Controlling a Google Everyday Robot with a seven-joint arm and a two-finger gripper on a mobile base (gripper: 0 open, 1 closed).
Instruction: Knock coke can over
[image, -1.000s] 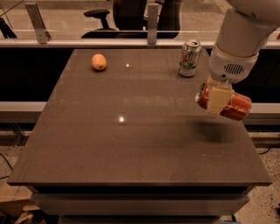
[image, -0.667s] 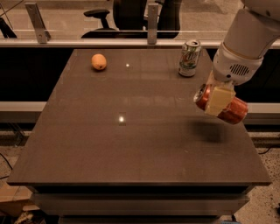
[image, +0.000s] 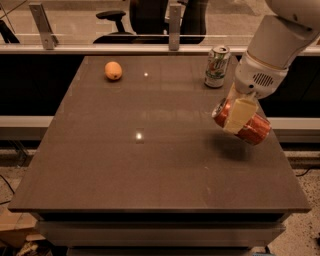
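Note:
The red coke can (image: 254, 131) lies on its side in the air above the right part of the brown table (image: 150, 170), its silver top pointing left. My gripper (image: 239, 116) is shut on the coke can, with one pale finger (image: 241, 111) across its front. The can's shadow falls on the table just below it, so it hangs a little above the surface. The white arm reaches in from the upper right.
A white-and-green soda can (image: 217, 66) stands upright at the table's far right, behind the gripper. An orange fruit (image: 113, 70) lies at the far left. A rail and an office chair (image: 114, 19) are beyond the far edge. The table's right edge is close to the can.
My gripper has moved slightly left and down with the coke can still held on its side. The other can and the fruit have not moved.

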